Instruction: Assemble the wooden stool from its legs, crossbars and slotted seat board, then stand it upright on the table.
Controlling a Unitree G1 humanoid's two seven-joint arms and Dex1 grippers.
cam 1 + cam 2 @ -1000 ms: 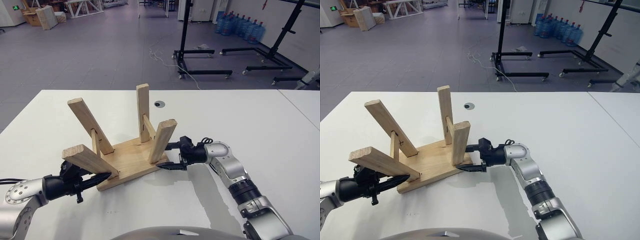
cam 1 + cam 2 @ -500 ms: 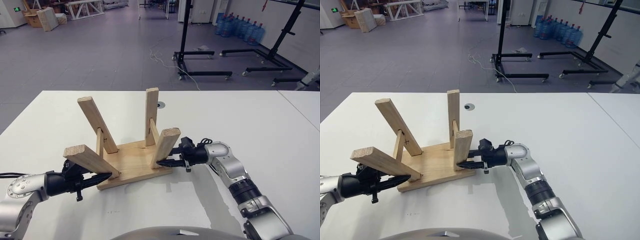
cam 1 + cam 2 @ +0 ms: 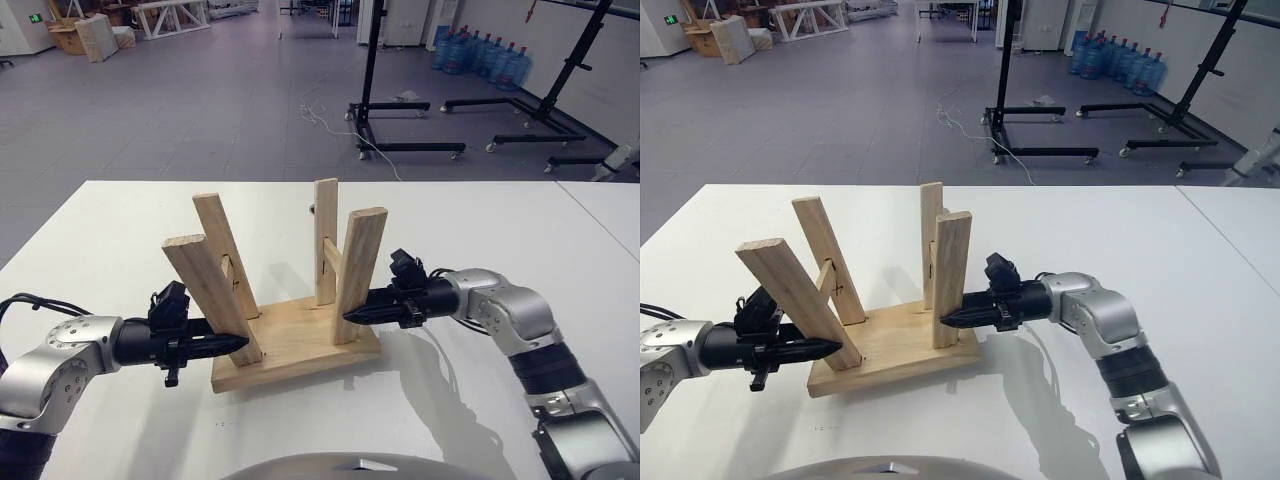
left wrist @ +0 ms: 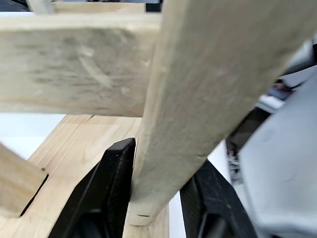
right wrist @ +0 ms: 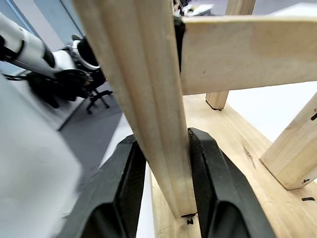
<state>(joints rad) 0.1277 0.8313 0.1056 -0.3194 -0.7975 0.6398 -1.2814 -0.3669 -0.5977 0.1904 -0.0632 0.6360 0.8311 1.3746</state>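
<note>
Pale wooden stool (image 3: 290, 300) inverted on table, legs up.

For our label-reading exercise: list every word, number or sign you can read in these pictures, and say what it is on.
Nothing can be read for certain.
Green sign in the far background: too small.
Dark marks on the seat board: illegible.
</note>
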